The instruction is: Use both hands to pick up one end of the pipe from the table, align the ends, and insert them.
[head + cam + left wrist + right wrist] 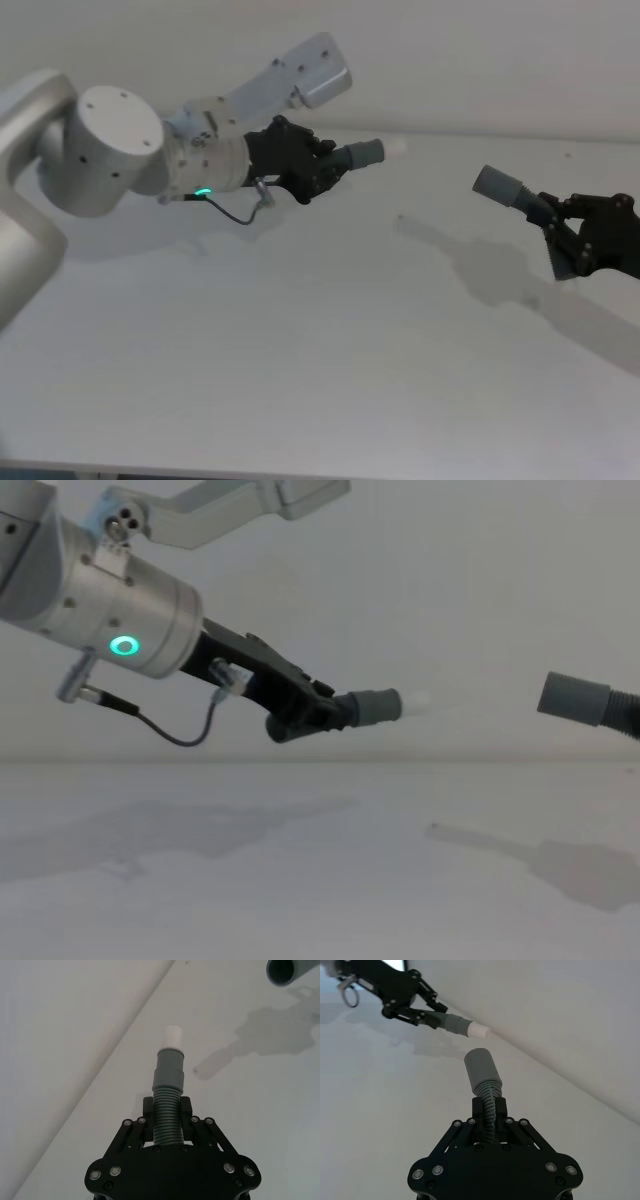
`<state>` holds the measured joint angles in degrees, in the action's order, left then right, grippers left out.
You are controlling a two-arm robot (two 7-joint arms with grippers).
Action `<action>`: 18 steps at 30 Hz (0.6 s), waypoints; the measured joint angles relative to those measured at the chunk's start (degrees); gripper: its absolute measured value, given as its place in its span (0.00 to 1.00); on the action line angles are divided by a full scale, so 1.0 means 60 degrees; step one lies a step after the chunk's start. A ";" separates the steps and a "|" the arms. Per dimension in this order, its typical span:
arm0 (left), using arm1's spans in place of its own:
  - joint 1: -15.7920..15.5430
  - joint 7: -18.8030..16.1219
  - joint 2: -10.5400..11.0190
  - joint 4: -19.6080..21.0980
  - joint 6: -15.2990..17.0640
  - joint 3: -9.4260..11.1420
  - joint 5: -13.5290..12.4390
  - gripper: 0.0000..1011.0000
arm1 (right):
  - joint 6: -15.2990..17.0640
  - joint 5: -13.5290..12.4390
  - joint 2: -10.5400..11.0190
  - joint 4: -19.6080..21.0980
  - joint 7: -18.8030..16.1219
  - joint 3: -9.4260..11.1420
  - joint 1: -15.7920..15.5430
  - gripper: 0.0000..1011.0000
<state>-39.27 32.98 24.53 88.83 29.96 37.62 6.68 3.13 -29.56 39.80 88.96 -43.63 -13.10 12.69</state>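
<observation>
Item one: the left end effector [322,163], black plastic with ridged fingers, on a thick silver cylindrical arm [95,585] with a green ring light [124,646], is raised over the middle part of the plain white matte desk [300,360]. Its fingers are closed down on the ribs of a short dark grey flexible hose piece [167,1112]. The grip sits behind the cuff, so the narrow smooth grey cuff [169,1067] and small white tip [173,1037] stick out free, ready to serve as the plug. Item two: the right end effector [553,222], of the same black build, is raised near the desk's right edge. Its fingers are clamped likewise on the ribs of a second dark grey ribbed hose piece [488,1096], leaving the wider hollow grey socket [481,1066] clear in front. Condition: both pieces hang clear of the desk, with only their shadows on it. The chest view puts tip and socket at roughly the same height, turned toward one another and well apart. Judgement: pick-up is done, alignment is in hand, and insertion is not yet begun. Gripping close behind each cuff likely keeps the flexible hose from buckling under a push. From the head view the two axes look not quite in line, so some turning seems needed before closing the gap.
</observation>
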 joint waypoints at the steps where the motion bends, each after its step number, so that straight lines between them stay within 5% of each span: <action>1: -0.0019 0.0169 0.0124 0.0045 -0.0052 0.0008 0.0020 0.30 | -0.0172 -0.0053 0.0057 -0.0088 -0.0280 -0.0031 0.0073 0.14; 18: -0.0285 0.1469 0.0950 0.0320 -0.0896 0.0104 0.0427 0.30 | -0.1354 -0.0438 0.0525 -0.0915 -0.2948 -0.0624 0.0914 0.14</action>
<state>-40.98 41.80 30.23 90.75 24.58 38.25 9.25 -4.99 -32.19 42.95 83.47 -61.32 -16.84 18.18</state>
